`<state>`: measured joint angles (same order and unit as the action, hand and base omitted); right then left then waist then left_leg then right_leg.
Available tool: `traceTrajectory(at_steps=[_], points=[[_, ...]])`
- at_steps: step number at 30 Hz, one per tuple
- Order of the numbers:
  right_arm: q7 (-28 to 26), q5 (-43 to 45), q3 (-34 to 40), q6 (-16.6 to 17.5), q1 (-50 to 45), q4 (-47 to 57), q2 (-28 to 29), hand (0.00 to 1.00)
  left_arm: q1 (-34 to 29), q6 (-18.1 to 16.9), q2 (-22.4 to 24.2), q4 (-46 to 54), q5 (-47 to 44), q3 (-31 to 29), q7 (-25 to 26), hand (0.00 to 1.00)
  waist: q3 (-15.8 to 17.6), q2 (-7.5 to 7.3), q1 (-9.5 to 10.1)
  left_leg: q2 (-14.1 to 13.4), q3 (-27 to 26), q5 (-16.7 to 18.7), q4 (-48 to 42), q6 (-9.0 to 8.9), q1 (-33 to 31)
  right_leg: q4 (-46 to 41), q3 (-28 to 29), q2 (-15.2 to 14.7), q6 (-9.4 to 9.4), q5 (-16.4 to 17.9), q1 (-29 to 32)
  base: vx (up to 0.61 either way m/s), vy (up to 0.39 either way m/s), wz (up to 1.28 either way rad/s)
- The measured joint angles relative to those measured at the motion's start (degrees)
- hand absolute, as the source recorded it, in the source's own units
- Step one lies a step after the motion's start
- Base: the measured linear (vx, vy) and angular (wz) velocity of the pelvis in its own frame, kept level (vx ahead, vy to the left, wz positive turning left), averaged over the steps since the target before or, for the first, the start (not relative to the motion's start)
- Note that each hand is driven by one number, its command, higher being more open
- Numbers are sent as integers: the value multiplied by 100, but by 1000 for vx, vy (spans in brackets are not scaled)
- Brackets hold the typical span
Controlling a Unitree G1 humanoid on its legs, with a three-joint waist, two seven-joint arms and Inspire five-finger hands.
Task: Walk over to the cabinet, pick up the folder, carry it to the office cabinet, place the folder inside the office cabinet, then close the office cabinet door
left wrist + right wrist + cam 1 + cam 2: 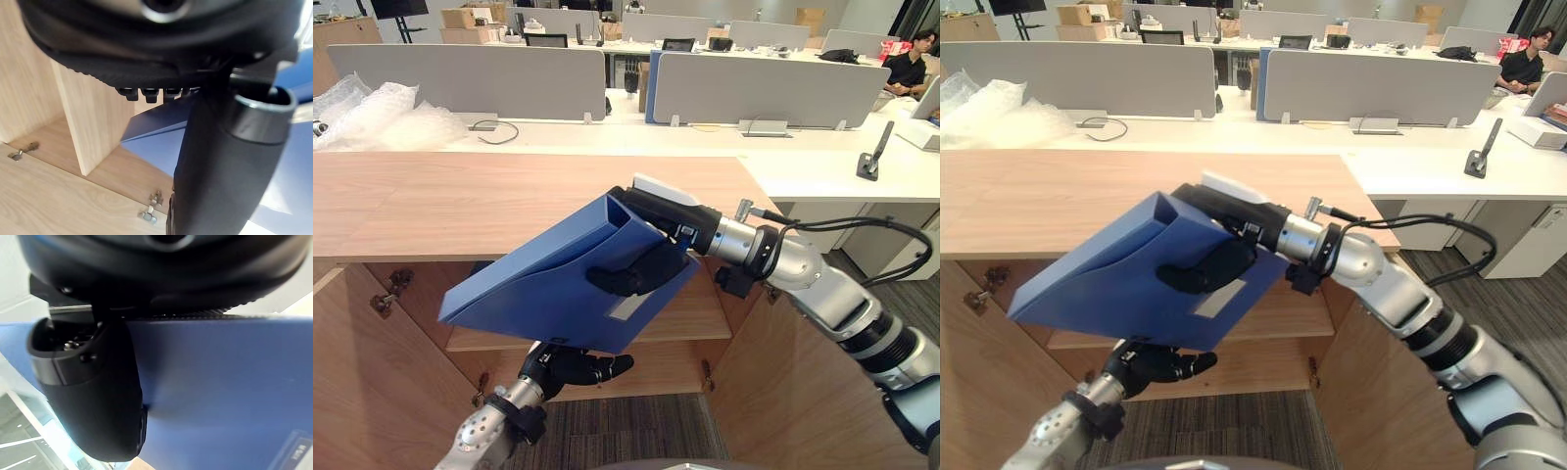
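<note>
Right hand [651, 264] comes in from the right and holds the blue folder [538, 284]. Its thumb is pressed on the near face of the folder, next to a small pale label, and the rest of the hand is tucked behind the folder's far right end. The folder is up in the air and tilted, with its left end lower than its right end. It hangs in front of the open wooden cabinet [509, 206], its upper part showing above the front edge of the cabinet's top. Left hand [570, 370] is right under the folder's low edge, with its fingers loose and holding nothing. I cannot tell if it touches the folder. Inside the cabinet there is a shelf [695, 318]. The left door [372, 392] and the right door [783, 392] both stand open. Far off on the left lies some bubble wrap [372, 117], and a person [909, 64] sits far away on the right
</note>
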<state>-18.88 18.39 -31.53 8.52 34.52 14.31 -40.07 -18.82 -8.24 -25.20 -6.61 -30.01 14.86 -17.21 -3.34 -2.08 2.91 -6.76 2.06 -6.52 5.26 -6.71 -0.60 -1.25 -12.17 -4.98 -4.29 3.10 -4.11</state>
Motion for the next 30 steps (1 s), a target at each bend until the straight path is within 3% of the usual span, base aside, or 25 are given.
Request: traceTrajectory(at_steps=[4,8,12,15,20,23,27,30], points=[[168,-111,167,153,-296,-1,311,0,-19,-2,580,-1025,1160,-74,304,100,3,2,1,2,7,-2,-7,10,-53,9,-5,0,-6,-1,46,0,0,0],[225,-584,205,175,-841,-72,449,0,76,-16,1125,-2346,1946,-671,735,100,36,-38,37,-10,12,7,-24,24,-69,29,-6,16,-9,2,43,0,0,0],[261,-1003,-72,171,-1226,-530,539,0,247,-1,1378,-3653,2171,-1379,1134,100,132,-83,69,-45,13,12,-24,30,-61,32,-2,50,-5,2,32,0,0,0],[314,-1613,-710,155,-1376,-1165,682,0,275,83,1432,-4552,2184,-1915,1545,100,186,-128,124,-88,21,21,-25,25,-54,53,-4,90,7,1,12,0,0,0],[311,-2520,-1630,148,-1401,-2277,939,0,277,133,1522,-4909,2398,-2379,1761,100,319,-70,327,-83,83,25,-25,18,-56,50,-53,92,11,6,-16,0,0,6],[287,-2843,-1945,141,-1400,-2794,1225,0,364,129,1575,-5001,2590,-2544,1825,100,436,-23,312,-49,169,22,-24,23,-81,34,-136,66,-8,23,-24,-1,16,10],[313,-3217,-1965,116,-1385,-3519,1732,0,417,126,1672,-4993,2645,-2664,1872,100,529,27,321,-5,239,19,-26,27,-128,32,-203,33,-34,44,-15,18,21,12],[329,-3148,-1583,-68,-1396,-4419,2296,0,442,121,1765,-4977,2635,-2750,1917,100,655,82,364,57,373,12,-29,37,-190,46,-343,-7,-65,72,-41,37,17,23]])
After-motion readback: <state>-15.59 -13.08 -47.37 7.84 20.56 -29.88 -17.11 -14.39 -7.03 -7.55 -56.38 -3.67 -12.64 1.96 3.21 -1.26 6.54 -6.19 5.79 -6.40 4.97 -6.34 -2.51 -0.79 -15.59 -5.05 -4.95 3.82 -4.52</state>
